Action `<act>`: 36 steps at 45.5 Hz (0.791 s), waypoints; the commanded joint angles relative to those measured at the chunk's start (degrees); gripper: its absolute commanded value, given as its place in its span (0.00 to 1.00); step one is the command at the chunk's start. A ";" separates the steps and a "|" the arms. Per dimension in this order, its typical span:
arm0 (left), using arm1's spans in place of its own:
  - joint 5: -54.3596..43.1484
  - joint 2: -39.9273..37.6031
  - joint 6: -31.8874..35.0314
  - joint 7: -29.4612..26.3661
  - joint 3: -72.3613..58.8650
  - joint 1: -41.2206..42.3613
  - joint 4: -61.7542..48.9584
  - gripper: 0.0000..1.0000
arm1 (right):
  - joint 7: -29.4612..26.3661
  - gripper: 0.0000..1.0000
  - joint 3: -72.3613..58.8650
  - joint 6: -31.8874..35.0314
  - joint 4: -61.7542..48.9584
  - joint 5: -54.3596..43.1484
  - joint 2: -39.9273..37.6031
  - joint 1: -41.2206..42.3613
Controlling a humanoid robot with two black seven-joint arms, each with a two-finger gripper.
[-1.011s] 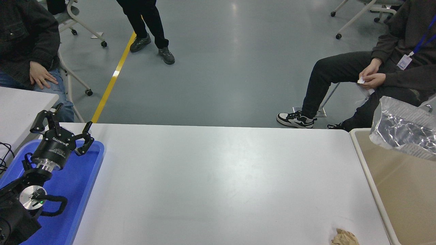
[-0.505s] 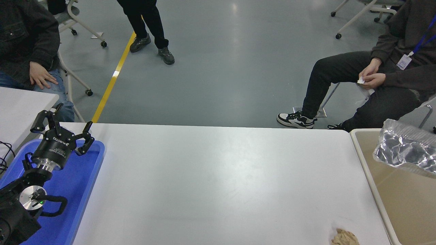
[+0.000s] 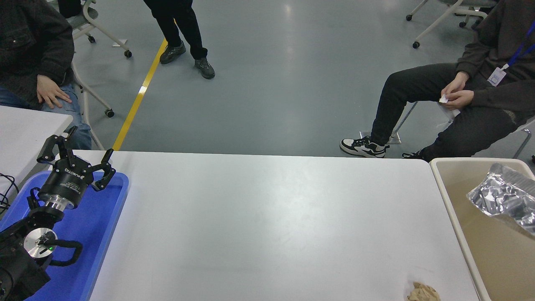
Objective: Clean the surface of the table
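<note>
The table surface [image 3: 267,217] is a wide white top that fills the middle of the head view. A crumpled ball of brown paper [image 3: 423,292] lies on it near the front right corner. My left gripper [image 3: 79,146] is parked at the lower left over a blue tray [image 3: 104,217], open, with nothing between its fingers. My right arm is out of view. A crinkled silver foil bag [image 3: 503,196] is held by my right gripper over the beige bin [image 3: 453,225] at the table's right end.
A smaller white table [image 3: 25,129] stands at the far left. Beyond the far edge, one person sits at the right, another sits at the upper left, and a third stands on the grey floor.
The silver foil bag has moved down and to the right, lower over the beige bin. My left arm and the brown paper ball have not moved.
</note>
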 commanded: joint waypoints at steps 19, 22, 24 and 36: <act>0.03 0.00 0.00 -0.01 0.00 0.00 0.00 1.00 | -6.41 0.00 0.61 -10.11 -2.13 12.03 5.76 -4.08; 0.03 0.00 0.00 -0.01 0.00 0.00 0.00 1.00 | -6.41 0.00 0.61 -10.99 -2.13 12.03 5.85 -4.08; -0.05 0.00 0.00 -0.01 -0.08 0.00 0.00 1.00 | -6.41 0.00 0.69 -11.78 -2.05 12.03 5.93 -4.08; 0.03 0.00 0.00 -0.01 0.00 0.00 0.00 1.00 | -6.94 0.00 1.05 -13.45 -2.05 12.03 7.25 -3.99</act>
